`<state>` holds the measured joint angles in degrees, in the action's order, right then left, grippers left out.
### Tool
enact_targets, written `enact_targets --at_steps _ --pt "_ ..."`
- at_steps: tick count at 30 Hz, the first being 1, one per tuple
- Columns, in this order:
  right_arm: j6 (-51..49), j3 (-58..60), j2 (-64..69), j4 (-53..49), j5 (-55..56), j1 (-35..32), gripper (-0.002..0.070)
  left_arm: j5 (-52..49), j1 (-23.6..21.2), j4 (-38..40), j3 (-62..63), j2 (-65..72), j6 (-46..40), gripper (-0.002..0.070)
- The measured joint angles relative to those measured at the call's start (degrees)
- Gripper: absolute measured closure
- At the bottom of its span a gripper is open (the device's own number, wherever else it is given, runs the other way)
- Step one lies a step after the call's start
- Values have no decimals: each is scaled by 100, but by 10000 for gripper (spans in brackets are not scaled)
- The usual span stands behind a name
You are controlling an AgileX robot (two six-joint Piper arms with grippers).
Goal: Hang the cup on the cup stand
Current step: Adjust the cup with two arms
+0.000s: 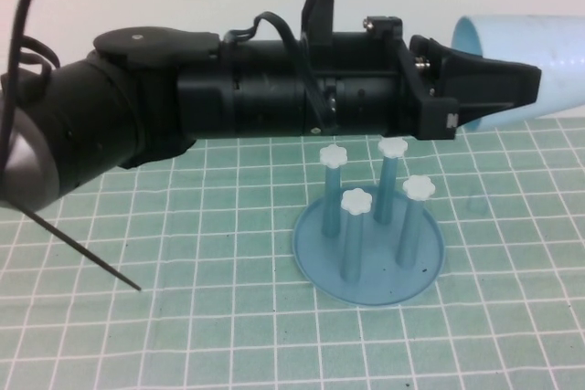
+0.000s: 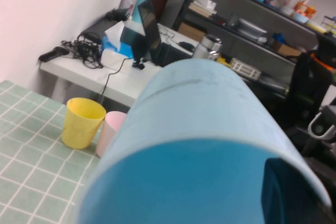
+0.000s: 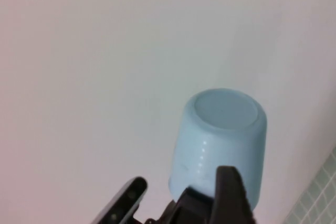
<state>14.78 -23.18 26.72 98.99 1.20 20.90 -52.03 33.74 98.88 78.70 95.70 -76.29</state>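
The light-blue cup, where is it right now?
In the high view the cup lies sideways in the air, held by the left tool, above and right of the cup stand.

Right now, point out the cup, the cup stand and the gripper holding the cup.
cup (image 1: 548,52), high view, its side wall.
cup stand (image 1: 315,248), high view, bare rim of its base.
left gripper (image 1: 512,84), high view, fingertips on the cup.

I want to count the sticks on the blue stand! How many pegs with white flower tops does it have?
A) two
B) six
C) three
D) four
D: four upright pegs with white flower tops stand on the cup stand. None of them carries anything. The left gripper holds the cup on its side above the mat, and the right gripper faces the cup's base.
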Motion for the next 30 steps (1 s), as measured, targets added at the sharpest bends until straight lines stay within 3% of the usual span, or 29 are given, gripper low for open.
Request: enact_targets --at_steps 10,24,30 --pt "964 0 0 50 -55 0 270 460 121 11 -28 0 0 666" --pt "554 0 146 50 -120 0 307 492 121 11 -28 0 -251 666" --pt "483 -111 824 50 -451 0 263 545 121 20 -28 0 -376 666"
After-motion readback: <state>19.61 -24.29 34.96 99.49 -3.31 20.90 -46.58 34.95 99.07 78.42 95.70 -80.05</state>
